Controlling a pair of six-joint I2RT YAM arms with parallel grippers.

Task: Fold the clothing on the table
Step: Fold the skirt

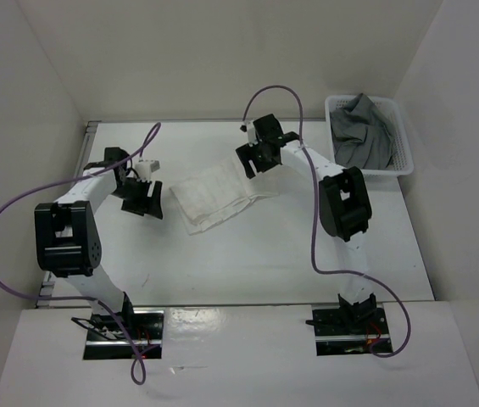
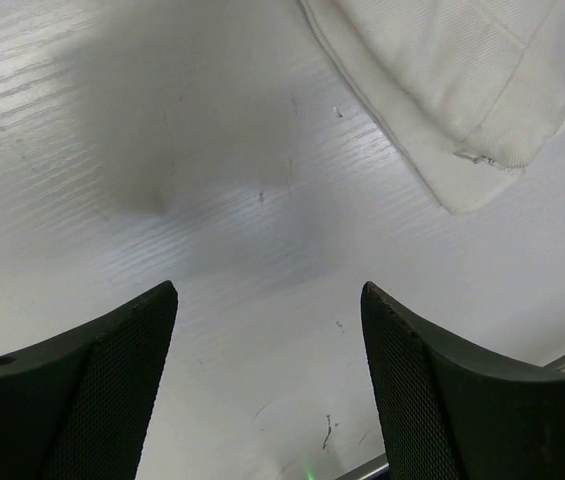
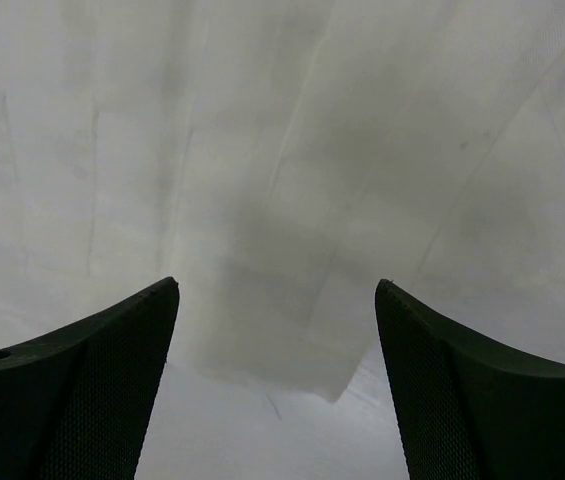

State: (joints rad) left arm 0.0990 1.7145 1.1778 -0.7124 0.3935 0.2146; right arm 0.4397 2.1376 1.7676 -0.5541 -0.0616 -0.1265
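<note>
The white pleated skirt (image 1: 218, 197) lies in the middle of the desk (image 1: 247, 263) as a folded strip, its long axis running from about 8 o'clock to 2 o'clock in the overhead view; the right claw (image 1: 258, 158) hangs over the 2 o'clock end, jaws apart, cloth beneath but nothing between them; the left claw (image 1: 143, 202) sits at the skirt's 9 o'clock, just beside it, jaws apart over bare desk; from its wrist view the hem corner lies toward 1 o'clock; each arm looks nearest its own end.

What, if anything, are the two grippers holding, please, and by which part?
Nothing is held: left gripper and right gripper are open; the skirt lies free on the table.
</note>
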